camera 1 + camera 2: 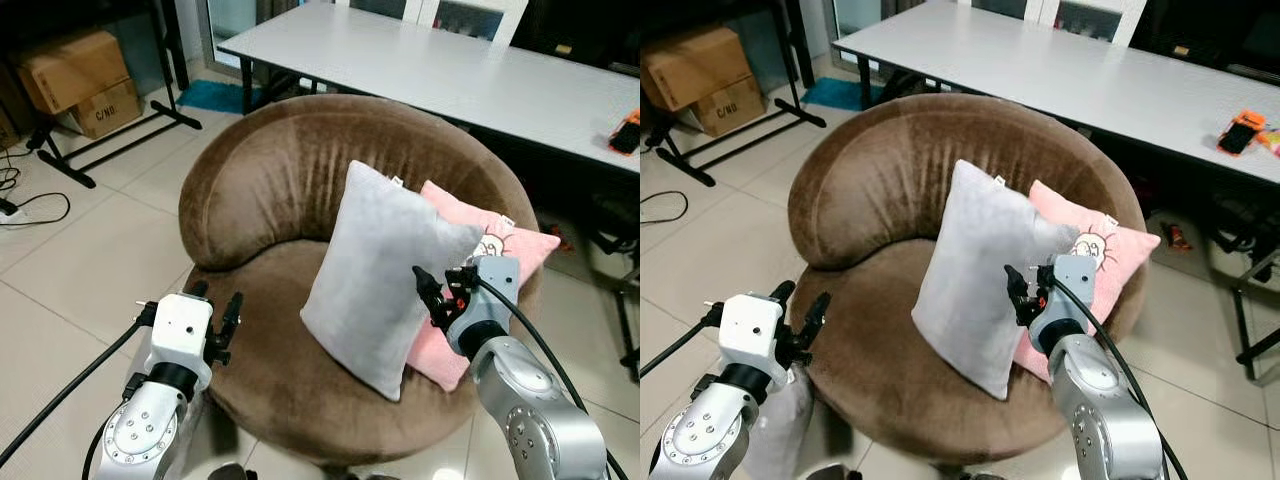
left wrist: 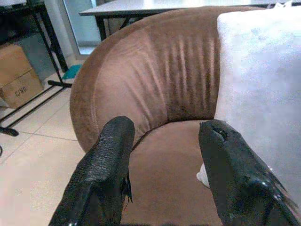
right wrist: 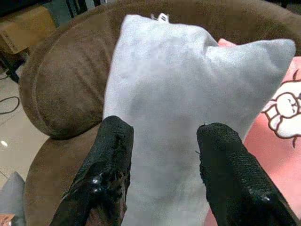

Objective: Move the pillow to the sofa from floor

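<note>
- Two pillows sit on the round brown sofa [image 1: 270, 190]: a grey pillow [image 1: 375, 275] standing upright on the seat, leaning back toward the right, and a pink pillow [image 1: 500, 245] behind it on its right side, touching it.
- The pink pillow carries a cartoon drawing, seen best in the right wrist view, and rests against the sofa's right rim.
- The right gripper [image 1: 437, 293] hovers just near of the grey pillow's right edge, close to where the two pillows meet. Its fingers [image 3: 110, 165] are spread apart with nothing between them; the grey pillow lies just beyond their tips.
- The left gripper [image 1: 215, 322] is held at the sofa's near left edge, over the seat rim. Its fingers [image 2: 108, 165] are also apart and empty, pointing at the brown backrest, with the grey pillow's edge on one side.
- A grey soft thing [image 1: 780, 425] lies on the tiled floor [image 1: 90, 260] by the sofa's near left side, partly behind the left arm; what it is cannot be told for sure.
- Far behind the sofa stands a long white table [image 1: 450, 70], with an orange object [image 1: 1240, 130] on its right end.
- At far left are cardboard boxes [image 1: 85, 80] and a black stand [image 1: 110, 125] on the floor, with a cable [image 1: 30, 205] nearby.
</note>
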`<state>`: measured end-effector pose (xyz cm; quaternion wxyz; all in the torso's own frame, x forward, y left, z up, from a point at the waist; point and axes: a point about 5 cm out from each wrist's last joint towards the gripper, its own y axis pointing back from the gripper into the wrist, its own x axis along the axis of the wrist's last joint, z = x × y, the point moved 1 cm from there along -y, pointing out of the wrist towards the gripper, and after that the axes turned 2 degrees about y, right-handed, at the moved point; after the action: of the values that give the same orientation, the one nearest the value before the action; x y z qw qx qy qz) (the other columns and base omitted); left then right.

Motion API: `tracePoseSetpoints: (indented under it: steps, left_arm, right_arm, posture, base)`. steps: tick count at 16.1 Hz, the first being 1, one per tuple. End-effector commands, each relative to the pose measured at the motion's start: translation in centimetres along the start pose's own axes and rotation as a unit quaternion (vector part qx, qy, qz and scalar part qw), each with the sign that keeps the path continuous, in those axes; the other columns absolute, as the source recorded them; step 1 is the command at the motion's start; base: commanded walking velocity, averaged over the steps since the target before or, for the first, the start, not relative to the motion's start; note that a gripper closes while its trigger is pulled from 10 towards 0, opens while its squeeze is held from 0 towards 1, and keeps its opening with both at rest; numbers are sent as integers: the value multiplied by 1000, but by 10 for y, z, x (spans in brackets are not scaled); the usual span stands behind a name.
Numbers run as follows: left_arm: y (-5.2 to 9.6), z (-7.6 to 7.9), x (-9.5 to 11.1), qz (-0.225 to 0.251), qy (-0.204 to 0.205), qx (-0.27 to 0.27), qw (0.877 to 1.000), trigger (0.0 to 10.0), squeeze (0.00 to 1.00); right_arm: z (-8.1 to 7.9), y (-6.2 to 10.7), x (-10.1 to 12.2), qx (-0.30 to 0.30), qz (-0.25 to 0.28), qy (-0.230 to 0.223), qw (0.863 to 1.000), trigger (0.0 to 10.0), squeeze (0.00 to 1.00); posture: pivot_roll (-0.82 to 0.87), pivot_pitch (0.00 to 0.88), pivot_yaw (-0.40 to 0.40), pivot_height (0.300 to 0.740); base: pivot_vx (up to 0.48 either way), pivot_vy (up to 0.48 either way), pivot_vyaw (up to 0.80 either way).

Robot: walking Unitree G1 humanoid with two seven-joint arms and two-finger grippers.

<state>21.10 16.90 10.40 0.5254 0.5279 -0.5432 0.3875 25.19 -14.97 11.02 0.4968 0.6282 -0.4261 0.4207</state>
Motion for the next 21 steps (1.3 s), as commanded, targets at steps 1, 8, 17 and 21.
tracePoseSetpoints:
  steps: [1,8,17,21]
  left_arm:
    - [0,2,2,5,1,-4,1000,10000,0]
    - [0,-5,-1,-5,3,20,1000,10000,0]
    - [2,-10,-1,-3,5,37,999,10000,0]
    - [1,-11,-1,-2,6,38,999,10000,0]
  right_arm:
    - [3,0,1,-8,-4,3,1000,10000,0]
    - [0,0,-1,2,-6,6,1000,10000,0]
    - [-1,-2,-5,18,-13,25,999,10000,0]
    - [-2,-3,-4,22,-10,27,999,10000,0]
  posture:
    - [-39,0,-67,740]
    - [-32,0,-68,740]
    - [-18,0,-91,740]
    - [-20,0,-89,740]
  base:
    - [0,0,0]
    - [0,0,0]
    - [0,215,0]
    - [0,286,0]
